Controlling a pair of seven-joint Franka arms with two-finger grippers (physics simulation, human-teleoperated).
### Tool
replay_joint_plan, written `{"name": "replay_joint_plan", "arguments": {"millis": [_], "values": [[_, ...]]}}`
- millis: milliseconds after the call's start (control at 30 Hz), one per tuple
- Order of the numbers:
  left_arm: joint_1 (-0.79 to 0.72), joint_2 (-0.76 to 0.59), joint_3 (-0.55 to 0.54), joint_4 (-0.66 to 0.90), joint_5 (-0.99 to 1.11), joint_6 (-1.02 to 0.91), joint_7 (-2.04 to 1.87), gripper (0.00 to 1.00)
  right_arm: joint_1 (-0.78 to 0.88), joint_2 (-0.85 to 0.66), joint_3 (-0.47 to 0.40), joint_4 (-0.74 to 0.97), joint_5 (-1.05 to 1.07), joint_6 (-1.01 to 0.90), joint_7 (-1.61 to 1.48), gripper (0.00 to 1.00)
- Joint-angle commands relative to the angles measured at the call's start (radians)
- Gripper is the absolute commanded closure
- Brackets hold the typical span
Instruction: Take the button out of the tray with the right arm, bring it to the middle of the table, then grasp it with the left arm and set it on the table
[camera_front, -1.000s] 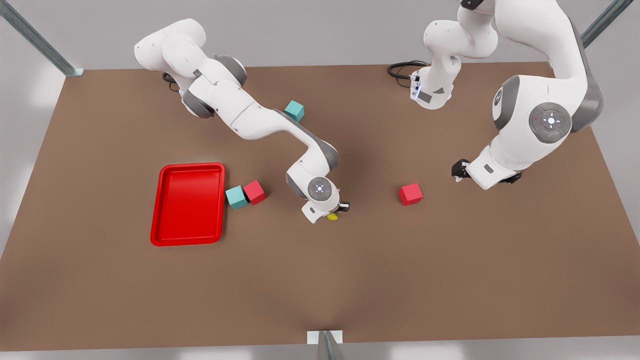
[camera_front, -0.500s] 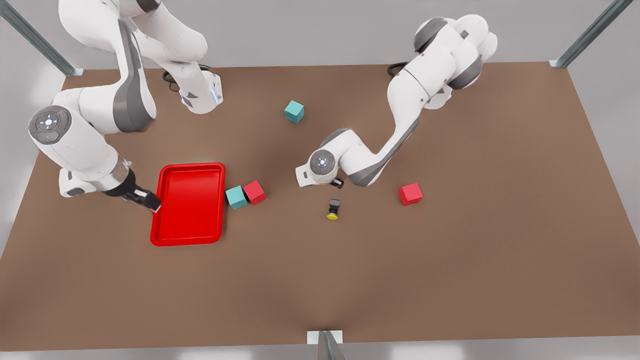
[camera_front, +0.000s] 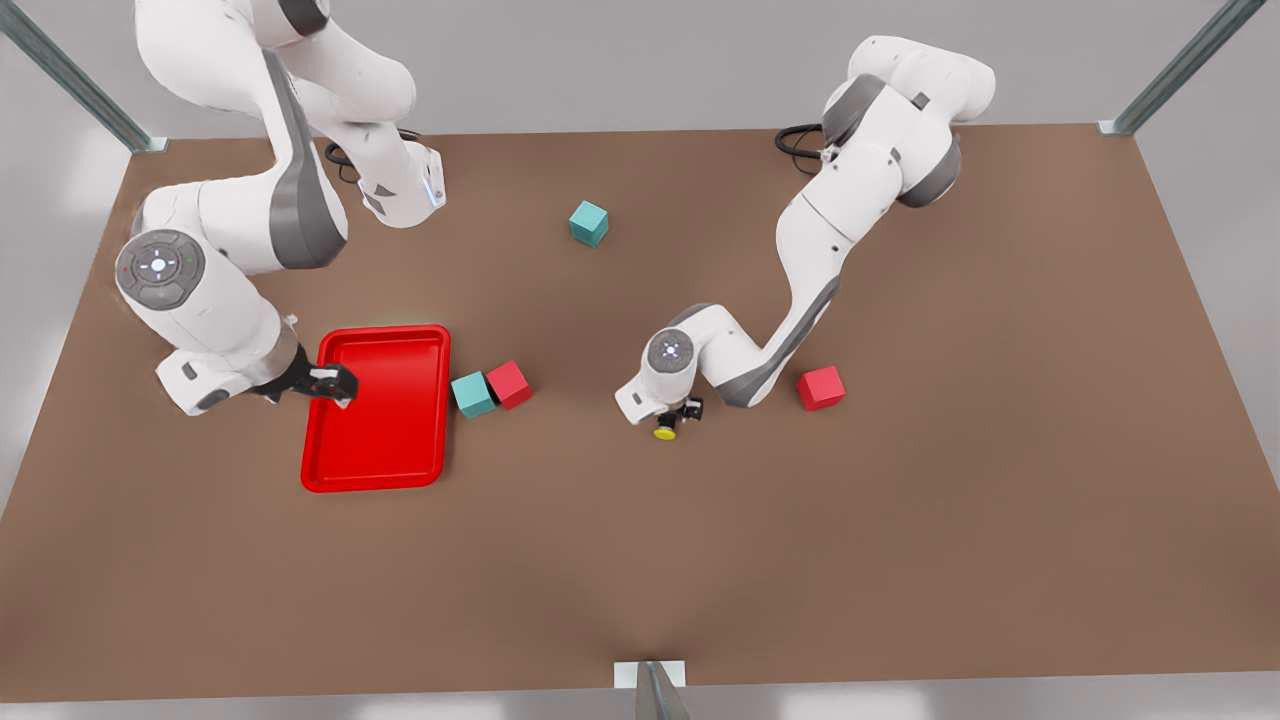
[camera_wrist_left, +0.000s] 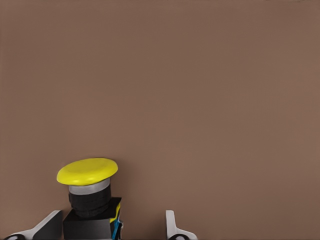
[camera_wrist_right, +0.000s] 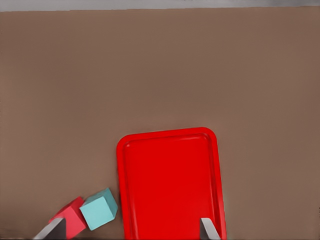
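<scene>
Button (camera_front: 666, 430) lies on its side mid-table (camera_front: 900, 520), yellow cap toward the front edge. Left gripper (camera_front: 683, 411) low over it, fingers (camera_wrist_left: 175, 227) spread, body between them beside one finger; contact unclear. Right gripper (camera_front: 335, 385) over the tray (camera_front: 375, 480) rim, fingers apart, holding nothing. Teal cube (camera_front: 472, 394) and red cube (camera_front: 509, 384) touch just beside the tray.

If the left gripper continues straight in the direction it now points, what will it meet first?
Most likely the button. The left gripper has its fingers open on either side of the button's dark body, so that comes first, then the table beneath. How much gap remains is unclear.
</scene>
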Motion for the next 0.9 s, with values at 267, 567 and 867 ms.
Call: {"name": "replay_joint_plan", "arguments": {"millis": [267, 567, 867], "values": [[0.008, 0.001, 0.001, 0.000, 0.008, 0.034, -0.222, 0.15, -0.062, 0.024, -0.003, 0.021, 0.057, 0.015, -0.191, 0.00], [0.014, -0.024, 0.003, -0.004, 0.011, -0.017, -0.215, 0.32, -0.046, 0.035, 0.000, 0.021, 0.052, 0.020, -0.190, 0.00], [0.025, -0.025, 0.001, -0.010, 0.011, -0.038, -0.215, 0.53, -0.062, 0.035, -0.002, 0.021, 0.041, 0.020, -0.191, 0.00]]}}
